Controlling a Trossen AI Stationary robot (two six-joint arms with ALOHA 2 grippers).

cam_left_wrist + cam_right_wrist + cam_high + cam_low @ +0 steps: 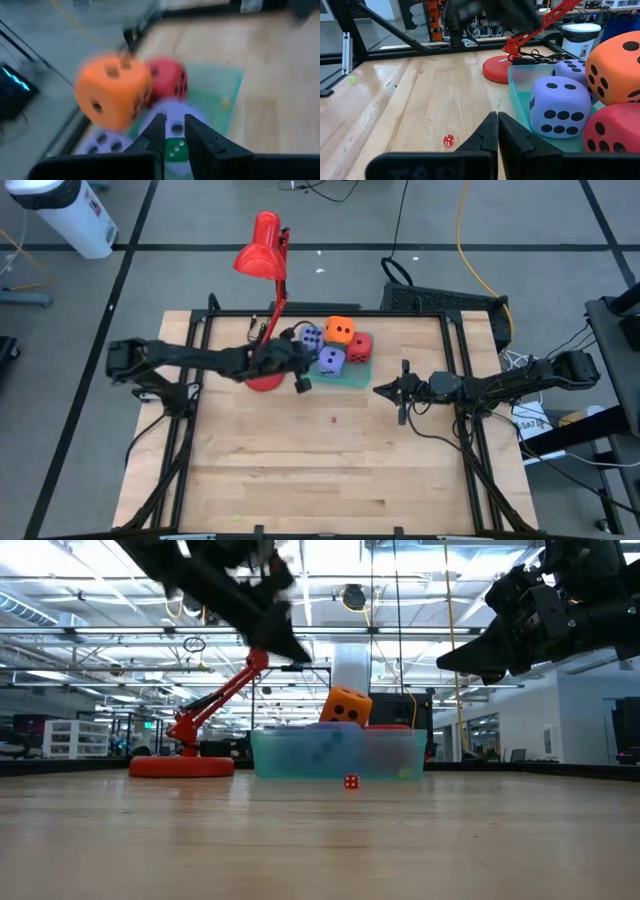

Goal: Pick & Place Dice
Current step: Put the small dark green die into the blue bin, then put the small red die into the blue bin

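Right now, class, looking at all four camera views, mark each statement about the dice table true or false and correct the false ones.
1. The orange die sits highest in the teal tray. True.
2. The small red die lies inside the tray. False: it lies on the table, outside the tray.
3. The right claw is shut and empty. True.
4. The red lamp stands on the right arm's side of the tray. False: it stands on the left arm's side.
5. The left claw grips a small green die. True.
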